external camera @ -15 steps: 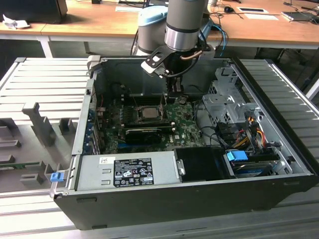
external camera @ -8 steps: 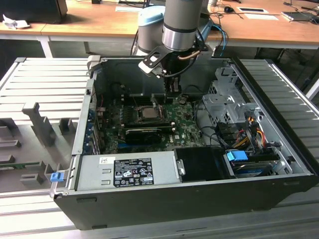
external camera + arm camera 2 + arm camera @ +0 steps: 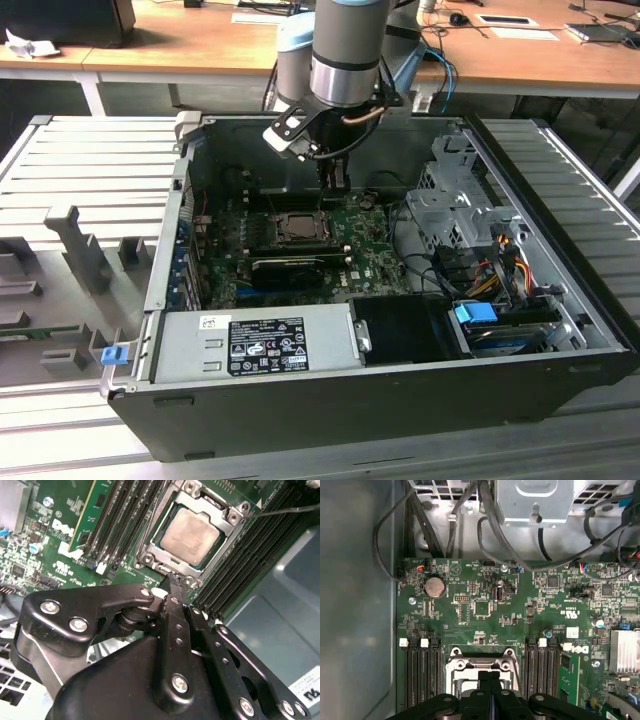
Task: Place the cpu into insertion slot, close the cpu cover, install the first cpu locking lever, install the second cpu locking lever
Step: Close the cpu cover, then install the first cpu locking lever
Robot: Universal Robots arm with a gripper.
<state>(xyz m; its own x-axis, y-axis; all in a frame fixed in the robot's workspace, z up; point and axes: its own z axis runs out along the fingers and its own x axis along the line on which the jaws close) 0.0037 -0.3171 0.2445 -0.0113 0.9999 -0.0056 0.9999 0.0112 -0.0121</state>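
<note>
Second wrist view: gripper (image 3: 172,582) pinched together beside cpu (image 3: 191,534) framed by cpu cover (image 3: 206,499); white sticker (image 3: 309,690) print illegible.

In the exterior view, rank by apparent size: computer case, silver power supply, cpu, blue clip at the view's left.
1. computer case
2. power supply
3. cpu
4. blue clip, though the clip sits nearer the camera.
</note>
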